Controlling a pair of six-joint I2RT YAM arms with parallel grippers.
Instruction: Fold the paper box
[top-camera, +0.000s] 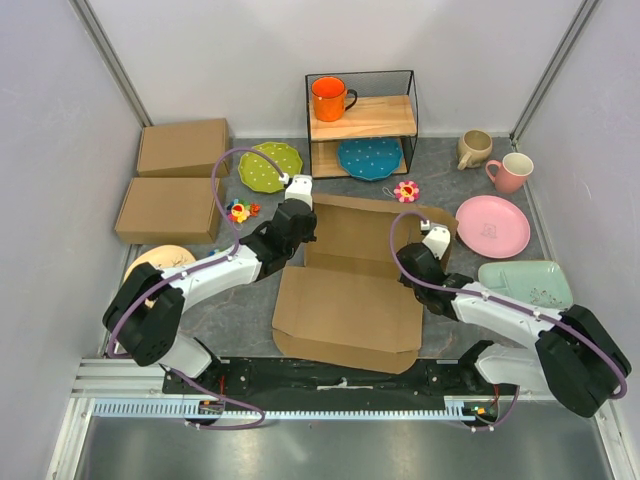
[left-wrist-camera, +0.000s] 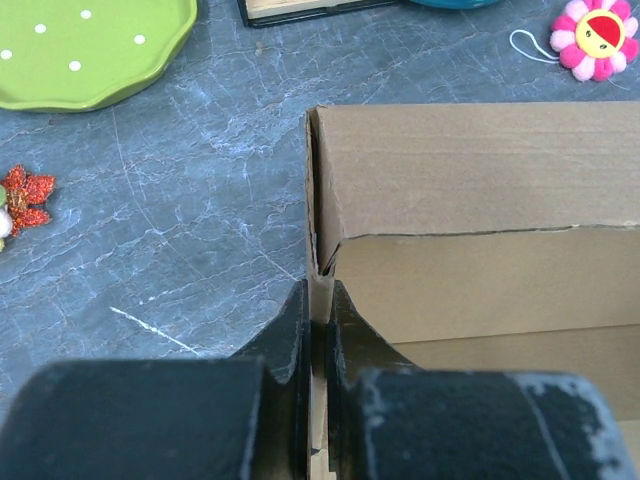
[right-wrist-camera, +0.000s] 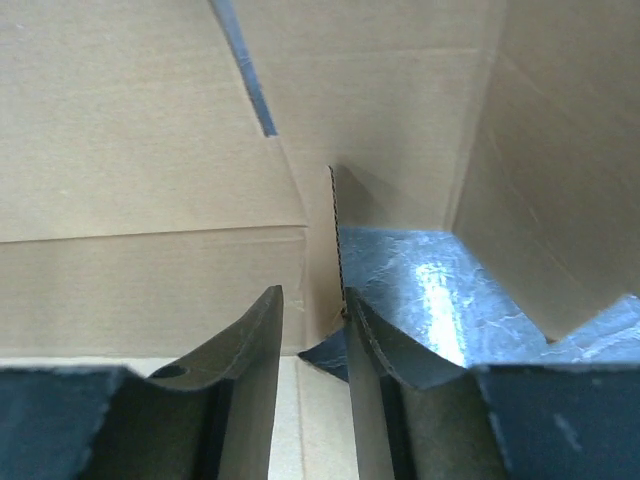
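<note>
The paper box (top-camera: 350, 310) is a brown corrugated sheet lying open in the middle of the table, with its back panel and side flaps raised. My left gripper (top-camera: 305, 212) is at the box's left side. In the left wrist view it (left-wrist-camera: 318, 300) is shut on the upright edge of the left side flap (left-wrist-camera: 470, 170). My right gripper (top-camera: 432, 240) is at the box's right side. In the right wrist view it (right-wrist-camera: 314, 300) is open, and a thin upright flap edge (right-wrist-camera: 334, 230) stands just off the tip of its right finger, inside the box (right-wrist-camera: 130, 130).
Two folded boxes (top-camera: 183, 147) (top-camera: 168, 210) lie far left. A green plate (top-camera: 270, 165), flower toys (top-camera: 406, 191) (top-camera: 240, 210) and a wire shelf with an orange mug (top-camera: 330, 98) stand behind. Mugs (top-camera: 512, 172), a pink plate (top-camera: 492, 225) and a mint tray (top-camera: 525, 283) are right.
</note>
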